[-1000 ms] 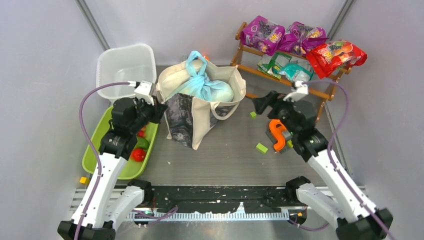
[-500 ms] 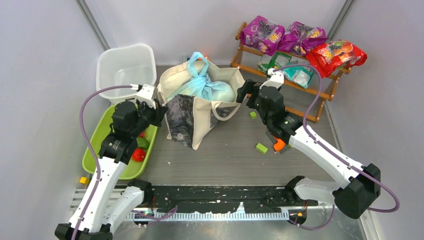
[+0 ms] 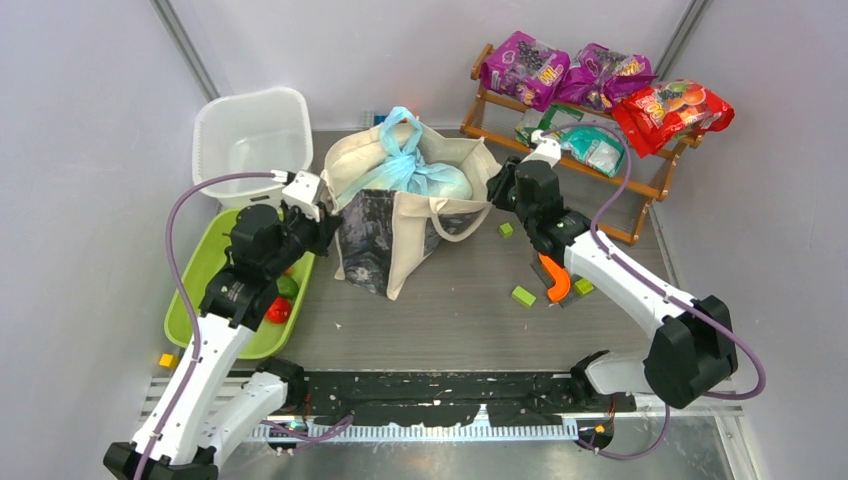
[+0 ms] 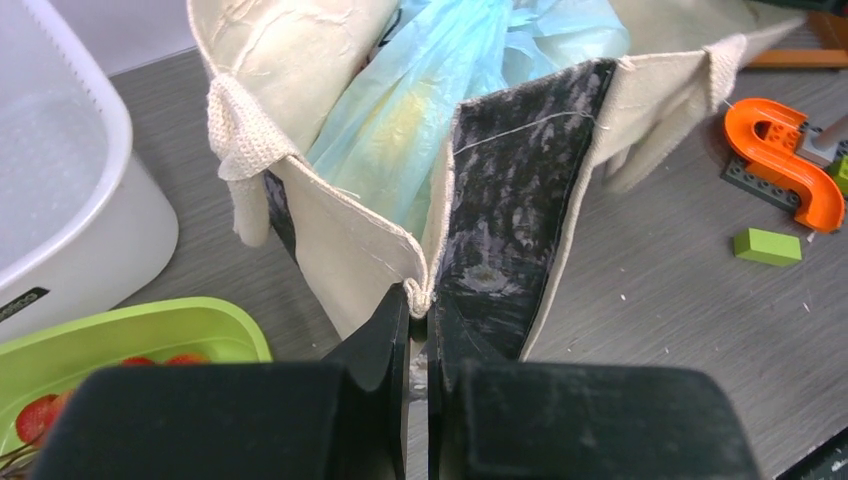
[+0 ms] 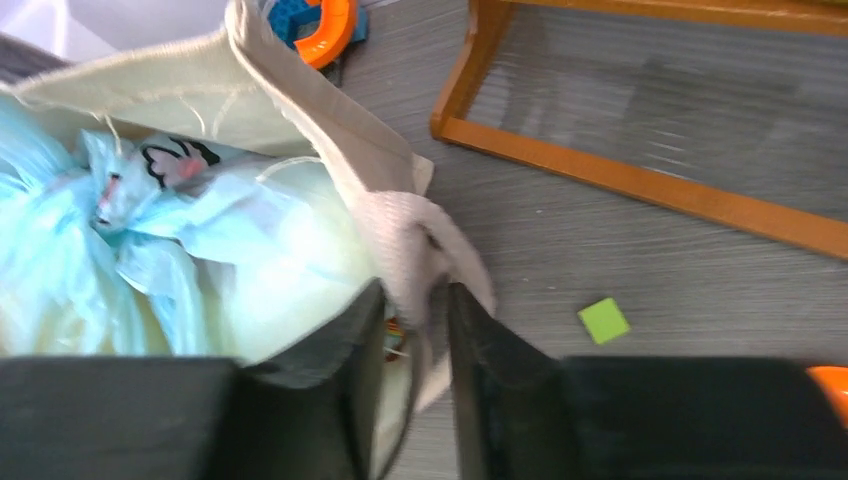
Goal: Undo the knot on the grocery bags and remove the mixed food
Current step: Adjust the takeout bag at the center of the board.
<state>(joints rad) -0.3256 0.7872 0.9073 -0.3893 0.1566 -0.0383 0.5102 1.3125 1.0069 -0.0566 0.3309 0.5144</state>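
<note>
The canvas tote (image 3: 385, 235) stands in the middle of the desk (image 3: 460, 320), and the light-blue plastic bag (image 3: 430, 182) sits inside it. The knot (image 3: 402, 140) is on top of the blue bag and it is tied, so the food is hidden inside.

The left tool (image 4: 420, 305) is pinched tight on the tote's near corner seam. The right tool (image 5: 415, 295) has the tote's rim on the other side between its fingers (image 5: 345, 370), but I can't tell if it is squeezing the cloth.

What could go wrong? If both arms pull apart too hard, I think the tote could tip or slide and bump the wooden rack (image 3: 640, 190). If the right tool only has a little cloth, it may slip off. The blue bag is thin, so a rough tug at the knot might rip it.

Counting: one tote, one blue bag, one knot. One white tub (image 3: 250, 95), one green tray (image 3: 195, 290) with a few small fruits (image 3: 277, 310) I can't count well. On the rack: two purple packets (image 3: 525, 65), one red packet (image 3: 670, 108), two teal-green packets (image 3: 590, 150). On the desk: three little green blocks (image 3: 523, 296), two orange curvy pieces (image 3: 553, 278).
</note>
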